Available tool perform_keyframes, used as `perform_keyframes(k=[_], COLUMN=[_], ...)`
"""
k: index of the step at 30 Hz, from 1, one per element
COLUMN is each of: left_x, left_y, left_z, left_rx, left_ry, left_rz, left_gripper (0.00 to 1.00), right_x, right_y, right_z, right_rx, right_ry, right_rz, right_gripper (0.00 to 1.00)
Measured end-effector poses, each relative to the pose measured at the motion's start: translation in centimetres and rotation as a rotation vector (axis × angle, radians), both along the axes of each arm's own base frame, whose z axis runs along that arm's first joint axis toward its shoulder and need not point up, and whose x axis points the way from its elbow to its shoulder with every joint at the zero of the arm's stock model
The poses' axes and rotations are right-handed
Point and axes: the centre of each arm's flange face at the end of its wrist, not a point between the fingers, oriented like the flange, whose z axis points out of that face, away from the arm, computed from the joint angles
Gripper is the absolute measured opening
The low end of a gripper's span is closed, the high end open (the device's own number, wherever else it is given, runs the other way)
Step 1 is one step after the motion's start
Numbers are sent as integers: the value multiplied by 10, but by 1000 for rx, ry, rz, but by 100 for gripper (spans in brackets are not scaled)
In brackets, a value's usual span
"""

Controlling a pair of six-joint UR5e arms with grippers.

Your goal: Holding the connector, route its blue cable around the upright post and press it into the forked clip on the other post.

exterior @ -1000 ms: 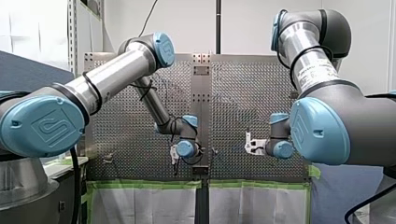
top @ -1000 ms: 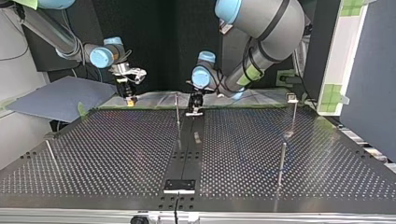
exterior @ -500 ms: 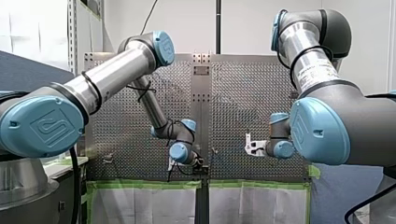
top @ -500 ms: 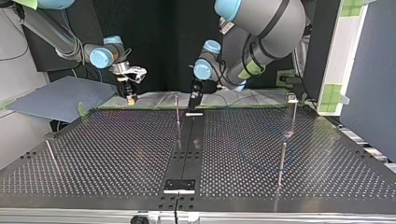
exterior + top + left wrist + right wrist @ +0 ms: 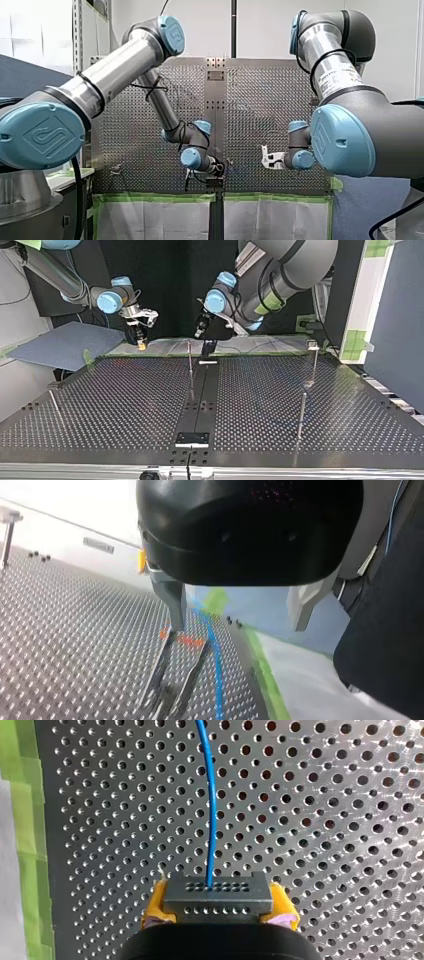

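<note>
Embossed UR logo (image 5: 48, 134) on the blue joint cap (image 5: 20, 146) of my left arm (image 5: 117, 70), other print unreadable

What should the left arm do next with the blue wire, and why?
Probably lower my left gripper a little and close its fingers on the blue cable. The fingers stand open, and the cable runs along the table below the gap between them, not gripped. My right gripper holds the connector, so that end looks secured.
</note>
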Motion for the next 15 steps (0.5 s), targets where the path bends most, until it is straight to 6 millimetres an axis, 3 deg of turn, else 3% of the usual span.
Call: perform_keyframes(k=[8,15], left_x=[-37,-44], left_y=[8,14], left_z=[-18,-22], left_rx=[34,41], left_ry=[44,44], left_rz=[-9,6], left_gripper=[100,100], right_x=[-1,-1], right_y=[2,5], right_z=[-1,-3], right_rx=[3,6], right_ry=[7,15], right_rz=[-1,0], right_gripper=[0,0])
